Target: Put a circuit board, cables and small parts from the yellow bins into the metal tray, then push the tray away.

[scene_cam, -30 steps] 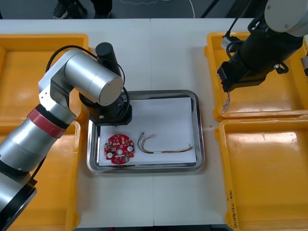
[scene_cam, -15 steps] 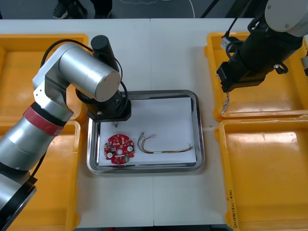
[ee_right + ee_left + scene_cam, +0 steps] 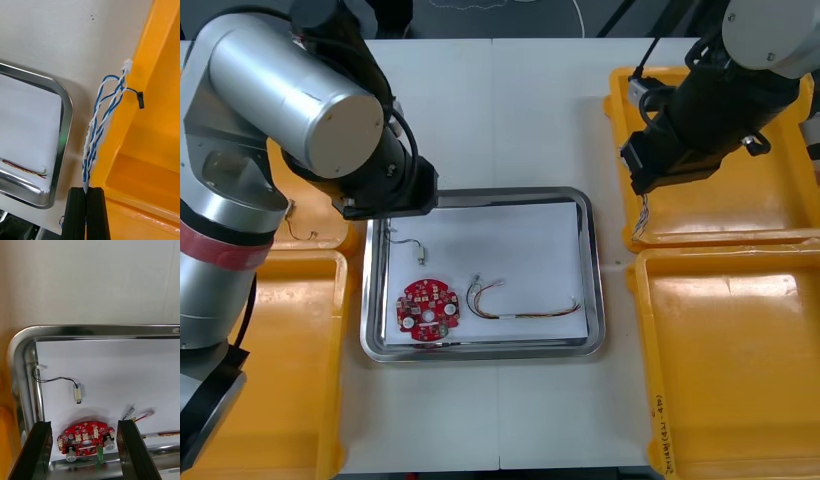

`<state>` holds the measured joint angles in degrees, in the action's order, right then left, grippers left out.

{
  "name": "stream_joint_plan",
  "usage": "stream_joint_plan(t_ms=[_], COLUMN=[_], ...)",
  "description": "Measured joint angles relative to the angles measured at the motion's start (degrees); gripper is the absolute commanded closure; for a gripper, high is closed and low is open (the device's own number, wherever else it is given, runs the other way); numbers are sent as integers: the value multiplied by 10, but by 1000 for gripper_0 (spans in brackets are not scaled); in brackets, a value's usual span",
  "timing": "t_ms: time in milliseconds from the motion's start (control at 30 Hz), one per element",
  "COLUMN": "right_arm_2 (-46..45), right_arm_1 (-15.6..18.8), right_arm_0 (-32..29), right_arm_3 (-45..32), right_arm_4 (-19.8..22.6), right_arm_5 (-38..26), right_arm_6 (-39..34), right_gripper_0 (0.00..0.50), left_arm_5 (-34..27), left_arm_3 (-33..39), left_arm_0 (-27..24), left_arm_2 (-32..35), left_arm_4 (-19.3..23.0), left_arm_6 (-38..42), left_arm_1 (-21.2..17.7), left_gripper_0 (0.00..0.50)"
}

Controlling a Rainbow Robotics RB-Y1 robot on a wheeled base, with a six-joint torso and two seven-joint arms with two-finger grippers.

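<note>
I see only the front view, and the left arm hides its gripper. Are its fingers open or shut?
Observer: Open. The left gripper has its fingers apart, holding nothing, near a corner of the metal tray.
Operator: What does the right one hold?
Observer: The right gripper, by a yellow bin, is shut on the middle of the twisted blue and white cable.
Operator: How does the cable end?
Observer: One end splits into a white connector and a black connector.

The light table has a straight seam running far-to-near. Dark floor lies beyond its far edge.
</note>
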<state>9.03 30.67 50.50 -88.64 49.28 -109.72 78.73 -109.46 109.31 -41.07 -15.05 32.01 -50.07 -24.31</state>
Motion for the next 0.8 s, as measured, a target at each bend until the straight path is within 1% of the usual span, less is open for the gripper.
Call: stream_joint_plan(t_ms=[267,433,500,600,800], right_arm_2=[41,56,57,60,82], right_arm_1=[0,-4,-11,-22,-37], right_arm_0=[0,0,0,0,0], right_arm_3=[-51,-68,-69,-74,-81], right_arm_4=[9,10,10,9,1], right_arm_5=[0,0,0,0,0], right_arm_6=[44,128,140,157,231], right_gripper_0=[500,500,500,500,500], left_arm_5=[0,-1,-1,-1,-1], left_arm_3=[2,1,-2,-20,-75], left_arm_0=[-18,-32,-39,-53,-85], left_arm_2=[8,23,28,30,30], left_arm_4=[59,88,99,122,158], left_arm_6=[0,0,0,0,0], left_arm_1=[-53,-85,-98,-121,-169], left_gripper_0=[0,0,0,0,0])
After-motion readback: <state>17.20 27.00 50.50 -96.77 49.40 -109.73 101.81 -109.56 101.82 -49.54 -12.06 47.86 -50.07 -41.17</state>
